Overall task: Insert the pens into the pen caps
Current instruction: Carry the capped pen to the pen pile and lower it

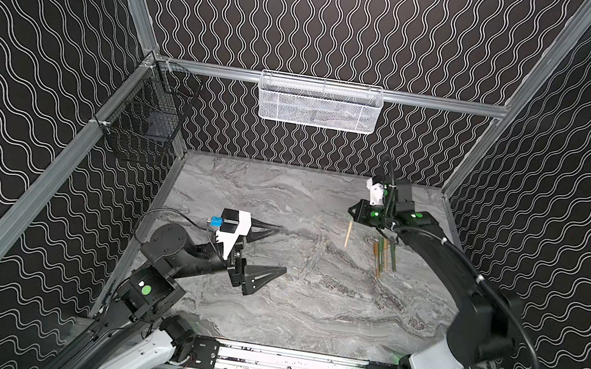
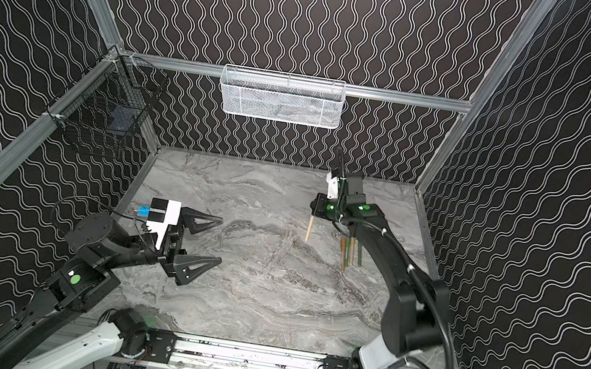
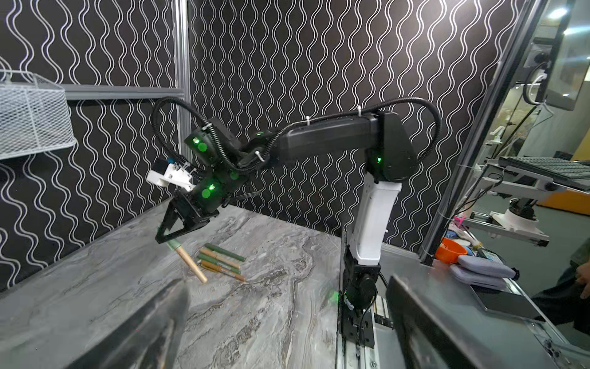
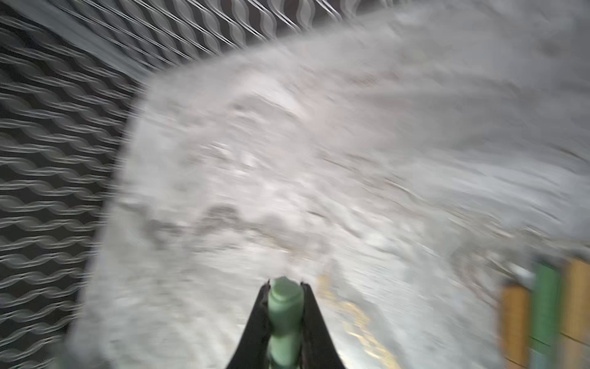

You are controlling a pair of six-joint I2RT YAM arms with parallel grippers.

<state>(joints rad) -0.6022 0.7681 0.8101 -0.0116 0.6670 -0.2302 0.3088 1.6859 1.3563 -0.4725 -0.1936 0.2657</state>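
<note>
Grey marble-patterned tabletop fills a booth whose walls are black with white wavy lines. A white mesh basket hangs on the back rail and a black wire basket on the left-hand wall.

At the left in both top views, the left gripper hovers above the marble with its two black triangular fingers spread wide and nothing between them.

Toward the far right corner, the right gripper points downward, its jaws pressed in on one pen. The right wrist view, heavily smeared, shows the pale green cap squeezed between the two dark fingertips. The pen's tan barrel hangs tilted below the gripper; whether its lower end touches the marble cannot be told.

Just beside it, on the side nearer the right arm's base, a cluster of pens lies flat on the tabletop. They rest roughly parallel and close together, two-toned in tan and green. The right arm crosses above their far ends in both top views.

Round green markers dot the joints of both arms, and a small blue part sits on the left wrist camera mount. Any print on the pens or the arms is too small to read.
</note>
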